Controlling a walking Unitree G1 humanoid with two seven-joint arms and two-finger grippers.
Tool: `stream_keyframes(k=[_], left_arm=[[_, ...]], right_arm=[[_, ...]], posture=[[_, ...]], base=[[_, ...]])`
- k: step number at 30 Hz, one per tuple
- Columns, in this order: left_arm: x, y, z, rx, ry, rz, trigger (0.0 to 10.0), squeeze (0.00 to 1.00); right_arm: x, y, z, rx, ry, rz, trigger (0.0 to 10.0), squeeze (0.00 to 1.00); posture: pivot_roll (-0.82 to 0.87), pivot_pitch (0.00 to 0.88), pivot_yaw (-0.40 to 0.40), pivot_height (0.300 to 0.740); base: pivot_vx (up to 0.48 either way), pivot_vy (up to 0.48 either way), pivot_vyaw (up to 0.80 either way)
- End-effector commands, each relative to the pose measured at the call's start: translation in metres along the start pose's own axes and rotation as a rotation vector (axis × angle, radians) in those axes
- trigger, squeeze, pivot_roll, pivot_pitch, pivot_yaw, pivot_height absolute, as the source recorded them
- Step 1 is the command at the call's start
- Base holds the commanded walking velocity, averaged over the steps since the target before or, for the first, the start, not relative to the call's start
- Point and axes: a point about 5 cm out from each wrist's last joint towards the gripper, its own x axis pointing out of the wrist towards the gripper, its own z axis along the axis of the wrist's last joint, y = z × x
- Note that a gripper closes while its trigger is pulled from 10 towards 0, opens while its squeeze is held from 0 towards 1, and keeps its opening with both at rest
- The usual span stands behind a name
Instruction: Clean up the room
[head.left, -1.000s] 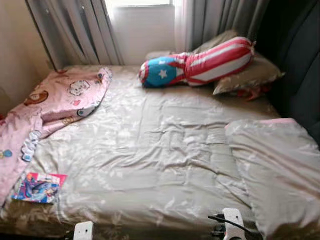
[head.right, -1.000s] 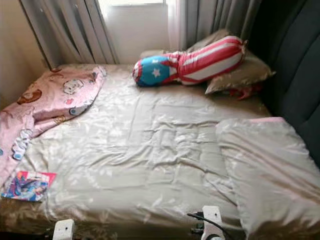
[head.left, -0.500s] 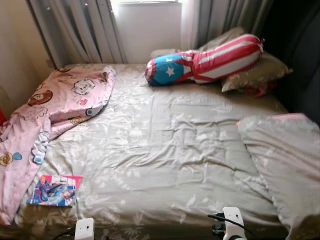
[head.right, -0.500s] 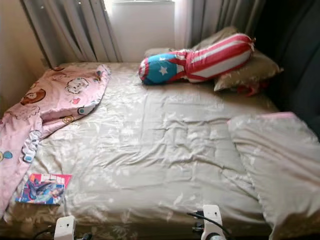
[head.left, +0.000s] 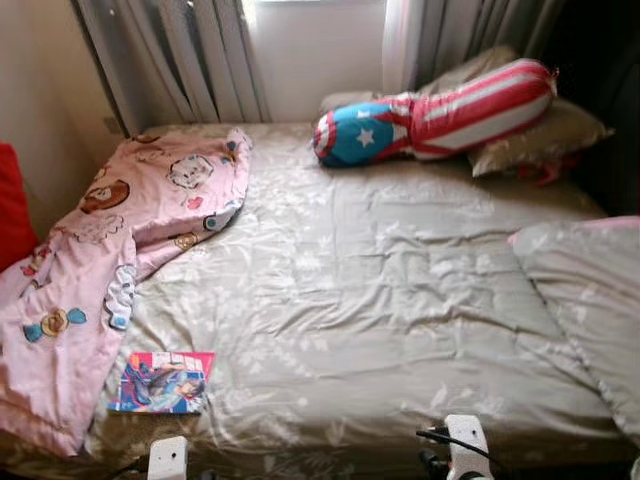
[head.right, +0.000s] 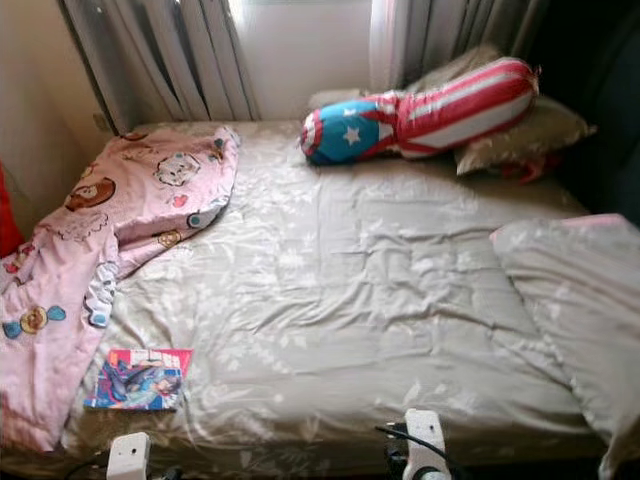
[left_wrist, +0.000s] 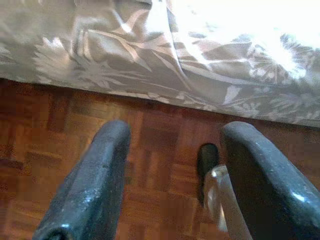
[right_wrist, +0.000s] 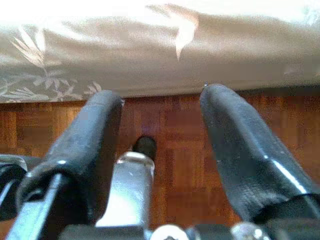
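You are looking down at a bed (head.left: 380, 300). A colourful book (head.left: 160, 382) is lying near its front left corner, just beside a pink blanket (head.left: 110, 250). Your left tool (left_wrist: 170, 180) and right tool (right_wrist: 160, 155) are hanging low over the wooden floor (left_wrist: 65, 150), both wide open and holding nothing

Both head eyes look down across the bed (head.left: 380, 300); each wrist camera faces parquet floor (left_wrist: 60, 140) beside its edge.
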Motion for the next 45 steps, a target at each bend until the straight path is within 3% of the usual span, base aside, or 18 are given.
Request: stream_keyframes(k=[1, 2, 20, 23, 33, 45], left_arm=[[-0.0009, 0.0073, -0.0009, 0.011, 0.012, 0.018, 10.0, 0.0], [-0.0008, 0.0073, -0.0007, 0.011, 0.012, 0.018, 10.0, 0.0], [-0.0005, 0.0065, 0.0002, 0.005, 0.009, 0.019, 10.0, 0.0], [-0.0004, 0.0066, 0.0005, 0.004, 0.008, 0.02, 10.0, 0.0], [-0.0001, 0.007, 0.0018, 0.007, 0.005, 0.02, 10.0, 0.0], [0.0006, 0.0064, 0.0046, 0.011, -0.003, 0.018, 10.0, 0.0]], right_arm=[[0.0017, 0.0072, 0.0033, -0.005, -0.004, 0.018, 10.0, 0.88], [0.0017, 0.0071, 0.0035, -0.009, -0.003, 0.017, 10.0, 0.02], [0.002, 0.0076, 0.0056, -0.036, -0.006, 0.034, 10.0, 0.0], [0.0021, 0.008, 0.0066, -0.063, -0.006, 0.043, 10.0, 0.0], [0.0023, 0.0084, 0.0065, -0.027, -0.008, 0.035, 10.0, 0.0], [0.0027, 0.0086, 0.0088, -0.024, -0.015, 0.031, 10.0, 0.0]], posture=[[-0.07, 0.0, 0.03, 0.74], [-0.07, 0.0, 0.031, 0.74], [-0.07, 0.0, 0.026, 0.74], [-0.07, 0.0, 0.025, 0.74], [-0.07, 0.0, 0.025, 0.74], [-0.07, 0.0, 0.025, 0.74]], base=[[0.0, 0.405, 0.0], [0.0, 0.405, 0.0], [0.0, 0.405, 0.0], [0.0, 0.405, 0.8], [0.0, 0.394, 0.48], [0.0, 0.02, 0.0]])
